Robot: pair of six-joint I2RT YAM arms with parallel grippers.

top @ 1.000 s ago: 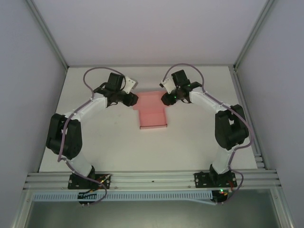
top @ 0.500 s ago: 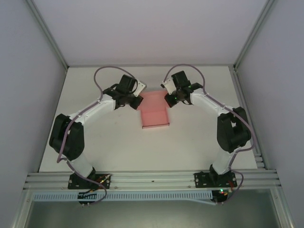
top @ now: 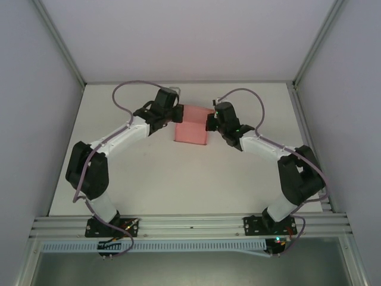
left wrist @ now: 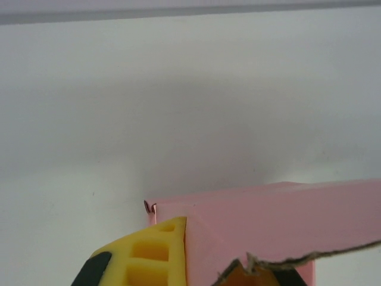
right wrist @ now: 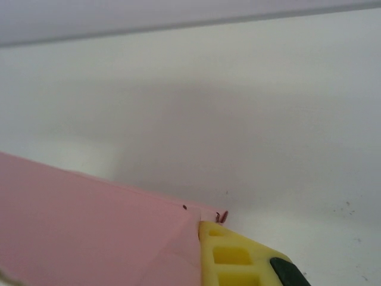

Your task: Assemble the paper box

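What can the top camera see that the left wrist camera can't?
Top camera: the left gripper and right gripper on either side of the whole paper box. Left wrist camera: a close-up of a yellow fingertip right beside one corner of the box. Both: the pink box lying on the white table.

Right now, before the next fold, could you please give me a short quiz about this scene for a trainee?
1. True or false: the paper box lies between the left gripper and the right gripper.
2. Which colour is the paper box? A blue, B pink, C green.
3. Fill in: in the left wrist view, the finger against the box edge is ___ in colour.

Key: 1 true; 2 B; 3 yellow.
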